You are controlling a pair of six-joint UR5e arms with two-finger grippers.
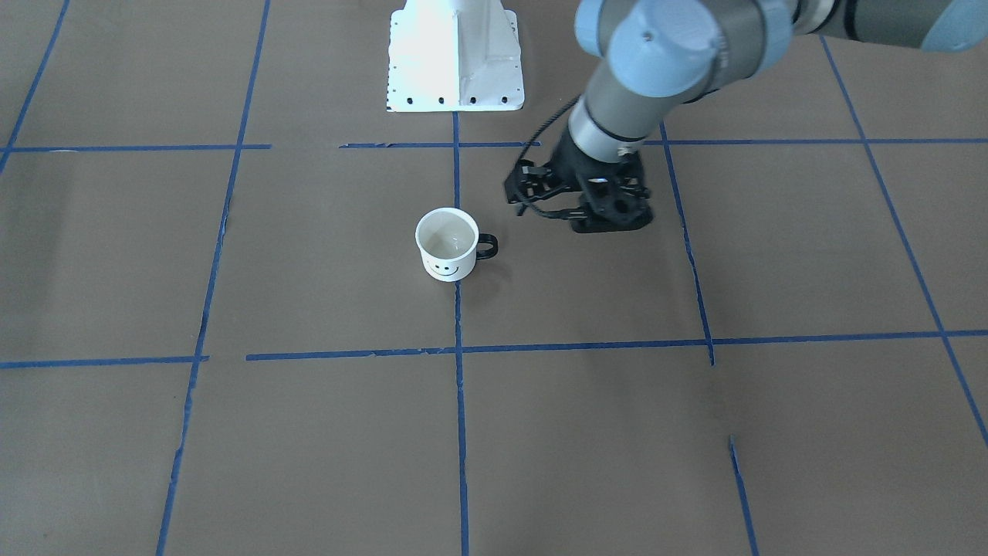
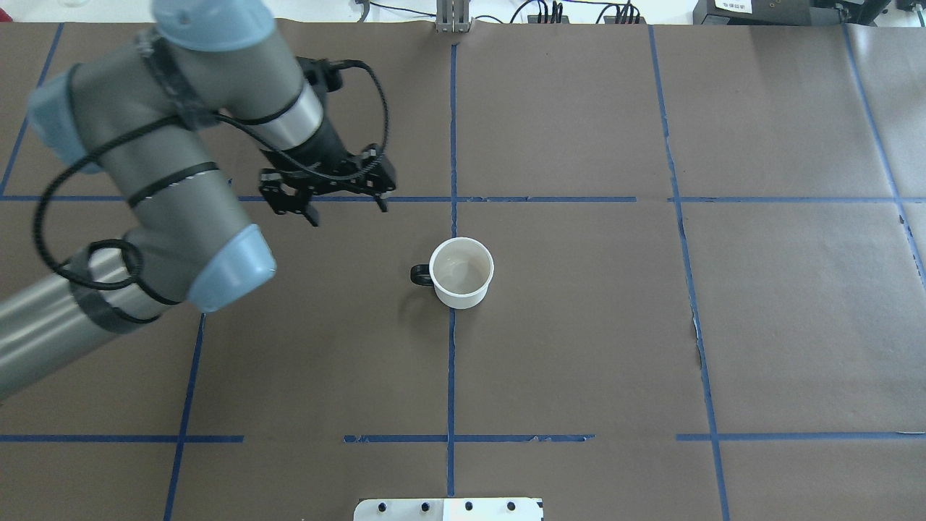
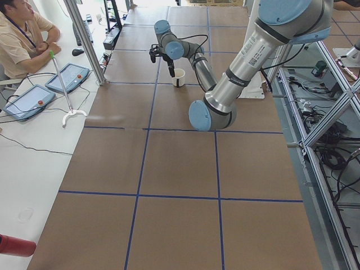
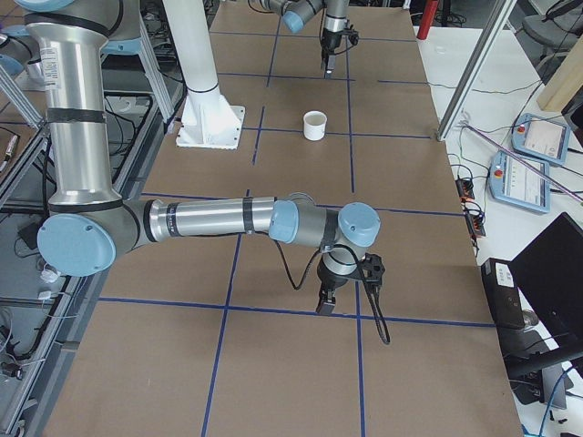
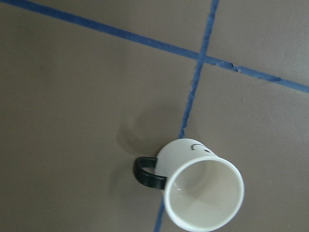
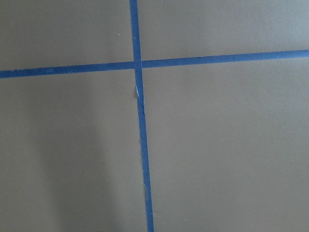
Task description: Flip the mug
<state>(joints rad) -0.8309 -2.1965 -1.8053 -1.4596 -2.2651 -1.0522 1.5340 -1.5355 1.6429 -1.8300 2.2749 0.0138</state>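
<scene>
White with a black smiley face, the mug (image 2: 461, 273) stood upright, mouth up, on a blue tape line (image 2: 451, 376) of the brown paper surface (image 2: 579, 347), its black handle (image 2: 420, 275) turned to the robot's left. The left gripper (image 2: 347, 210) hung near the mug on that handle side, apart from it, jaws spread wide and holding nothing. Well apart from the mug, the right gripper (image 4: 326, 305) pointed down at the surface; its jaws were parted wide
</scene>
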